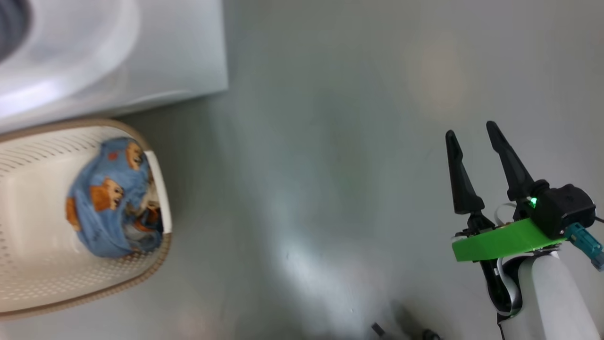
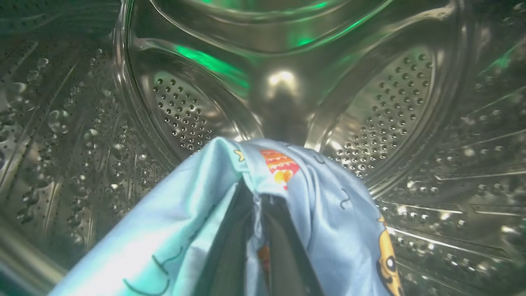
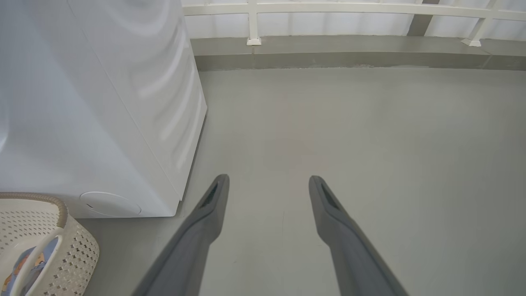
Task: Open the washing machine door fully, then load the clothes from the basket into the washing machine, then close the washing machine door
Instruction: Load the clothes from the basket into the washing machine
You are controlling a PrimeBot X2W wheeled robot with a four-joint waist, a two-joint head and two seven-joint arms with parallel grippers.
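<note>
Inside the drum [image 2: 411, 102], blue garment [image 2: 197, 205] around left end effector [image 2: 259, 201].

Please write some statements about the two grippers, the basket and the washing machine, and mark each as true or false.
1. The left gripper holds a blue garment inside the steel drum. True.
2. The basket is empty. False: bear-print clothing lies in it.
3. The right gripper is shut on cloth. False: its fingers stand open above the floor, holding nothing.
4. The basket stands beside the washing machine. True.
</note>
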